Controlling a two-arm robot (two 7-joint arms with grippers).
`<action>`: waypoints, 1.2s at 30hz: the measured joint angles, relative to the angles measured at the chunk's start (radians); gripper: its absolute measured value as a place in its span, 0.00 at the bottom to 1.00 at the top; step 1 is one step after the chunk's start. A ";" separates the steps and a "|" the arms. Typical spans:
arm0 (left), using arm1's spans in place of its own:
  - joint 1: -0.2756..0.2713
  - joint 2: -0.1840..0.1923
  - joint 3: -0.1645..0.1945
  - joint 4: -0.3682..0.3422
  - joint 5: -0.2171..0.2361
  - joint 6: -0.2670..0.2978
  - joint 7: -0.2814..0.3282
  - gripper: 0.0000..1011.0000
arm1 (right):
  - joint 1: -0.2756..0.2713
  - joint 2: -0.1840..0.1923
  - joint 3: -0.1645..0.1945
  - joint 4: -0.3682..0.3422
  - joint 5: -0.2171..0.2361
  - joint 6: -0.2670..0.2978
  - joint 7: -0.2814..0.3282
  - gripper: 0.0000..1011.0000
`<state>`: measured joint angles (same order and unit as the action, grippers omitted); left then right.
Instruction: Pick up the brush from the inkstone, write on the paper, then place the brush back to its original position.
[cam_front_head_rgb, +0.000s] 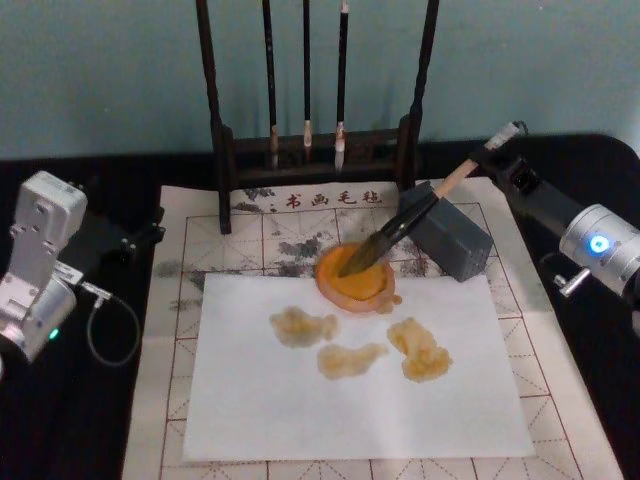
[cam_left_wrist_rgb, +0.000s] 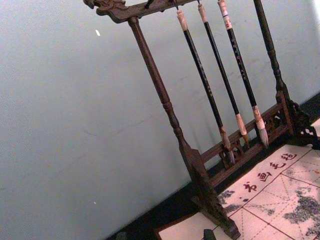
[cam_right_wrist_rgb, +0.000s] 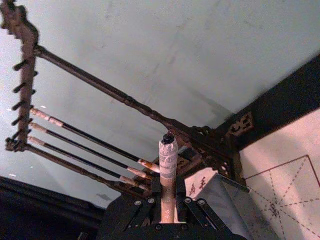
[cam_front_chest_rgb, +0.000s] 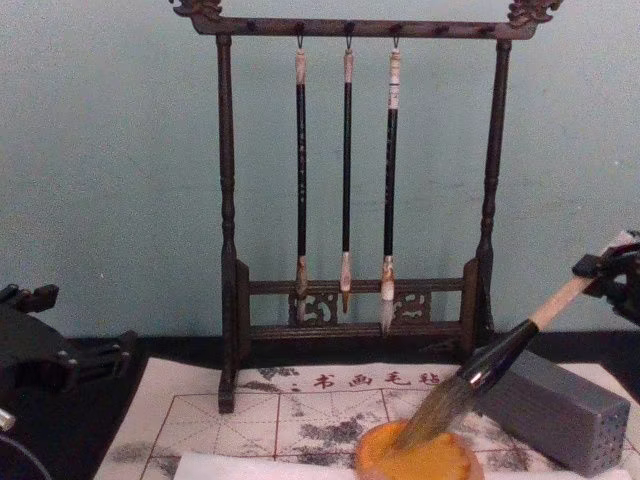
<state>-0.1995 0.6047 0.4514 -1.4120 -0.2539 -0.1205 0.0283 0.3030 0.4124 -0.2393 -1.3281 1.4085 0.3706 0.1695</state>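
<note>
Right gripper (cam_front_head_rgb: 488, 152) pinches the brush (cam_front_head_rgb: 402, 228) handle near its upper end; tuft rests in the inkstone (cam_front_head_rgb: 330, 288). Left gripper (cam_front_head_rgb: 148, 230) is parked at left, open.

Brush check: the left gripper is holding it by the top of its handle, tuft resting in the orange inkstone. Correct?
Not quite. The right gripper holds the brush by the top of its handle, as the head view shows; the left gripper sits off at the left. The tuft does rest in the inkstone.
</note>
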 joint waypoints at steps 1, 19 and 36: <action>0.000 0.000 0.000 0.000 0.000 0.000 0.000 0.99 | 0.001 -0.001 -0.001 0.003 0.003 0.000 -0.005 0.18; 0.000 0.000 0.000 0.000 0.000 0.000 0.000 0.99 | 0.031 -0.007 -0.042 0.054 0.053 -0.014 -0.063 0.18; 0.000 0.000 0.000 0.000 0.000 0.000 0.000 0.99 | 0.045 0.004 -0.074 0.077 0.086 -0.044 -0.089 0.18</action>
<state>-0.1995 0.6047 0.4514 -1.4120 -0.2539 -0.1205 0.0283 0.3482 0.4169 -0.3131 -1.2513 1.4943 0.3270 0.0806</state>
